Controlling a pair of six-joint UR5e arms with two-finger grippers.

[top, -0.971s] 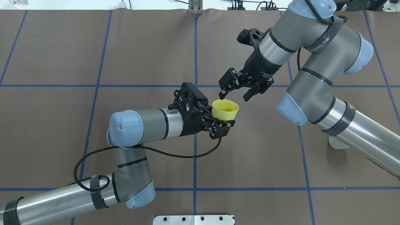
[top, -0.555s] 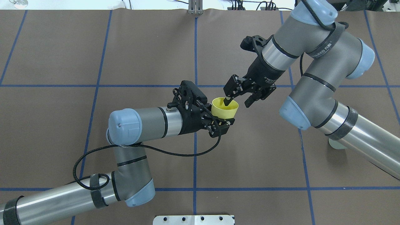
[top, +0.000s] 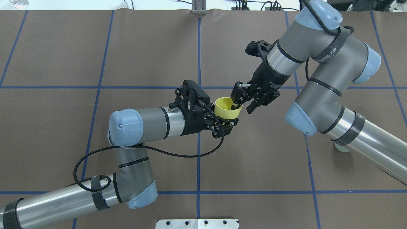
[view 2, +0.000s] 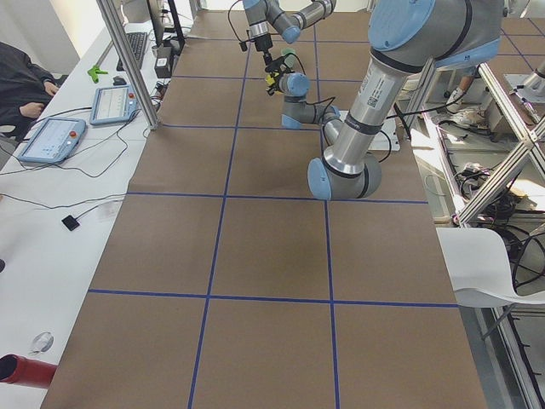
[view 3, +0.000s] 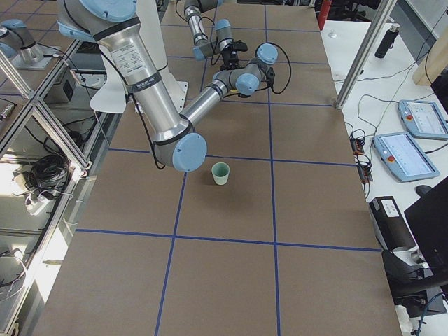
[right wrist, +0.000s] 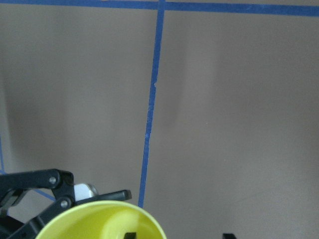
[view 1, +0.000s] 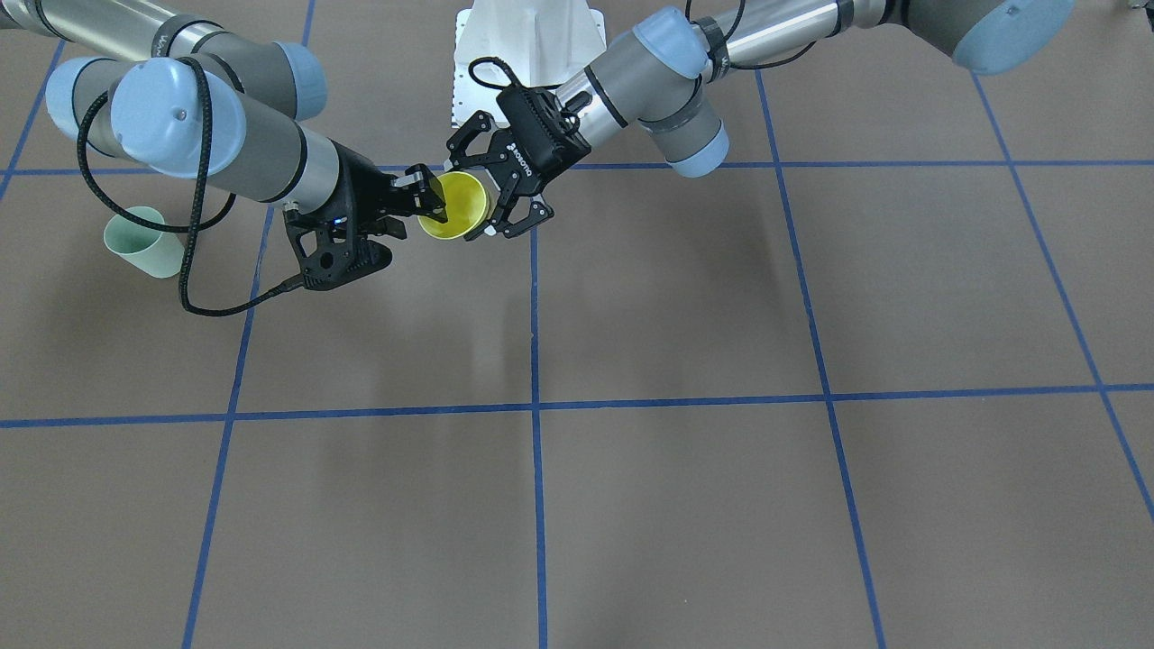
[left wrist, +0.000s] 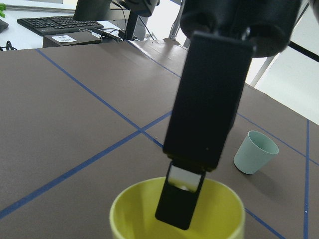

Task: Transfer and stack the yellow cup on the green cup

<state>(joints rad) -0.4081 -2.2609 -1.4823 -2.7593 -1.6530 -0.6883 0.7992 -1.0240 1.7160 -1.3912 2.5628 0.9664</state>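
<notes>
Brown matting (top: 143, 47) taped into a blue grid covers the whole table, and I count two cups on this rig: one yellow, one green. The yellow cup (top: 226, 106) is up off the mat, close to the centre grid line, with its mouth tipped up towards the overhead camera. My left gripper (top: 224, 117) is clamped around its lower body, one finger on each side. My right gripper (top: 243, 107) comes in from the other side with its jaws apart. One finger reaches down inside the cup and the other sits outside the rim, so the cup wall is between them; the right wrist view shows a gap on both sides. The green cup (view 1: 140, 242) stands upright on the mat, alone and well apart from the other cup, beside the right arm's long link. Past the table edge, the right-side view shows two operator tablets (view 3: 402, 155) on a white bench.
</notes>
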